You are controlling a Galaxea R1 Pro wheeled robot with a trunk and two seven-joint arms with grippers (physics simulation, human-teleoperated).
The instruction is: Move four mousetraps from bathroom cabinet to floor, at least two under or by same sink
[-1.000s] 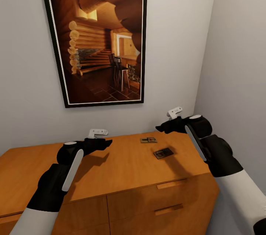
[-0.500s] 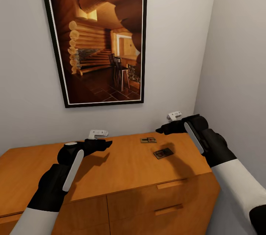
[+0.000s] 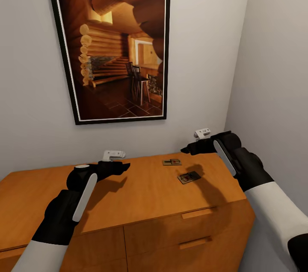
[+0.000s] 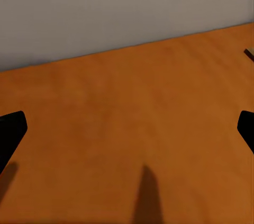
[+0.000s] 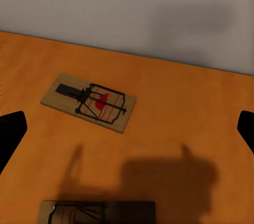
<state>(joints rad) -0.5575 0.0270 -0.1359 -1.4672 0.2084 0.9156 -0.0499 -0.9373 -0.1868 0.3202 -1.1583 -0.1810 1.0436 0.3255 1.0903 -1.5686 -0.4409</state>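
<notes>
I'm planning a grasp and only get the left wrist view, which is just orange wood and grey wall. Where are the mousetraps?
Observer: Two lie flat on the cabinet, toward the right end of its top: the far mousetrap and the near mousetrap.
Operator: Which arm is nearer to them?
Observer: The right gripper hovers above that end, and its shadow falls across the near mousetrap.
Operator: How are its jaws?
Observer: Spread wide in the right wrist view, with nothing between them.
</notes>
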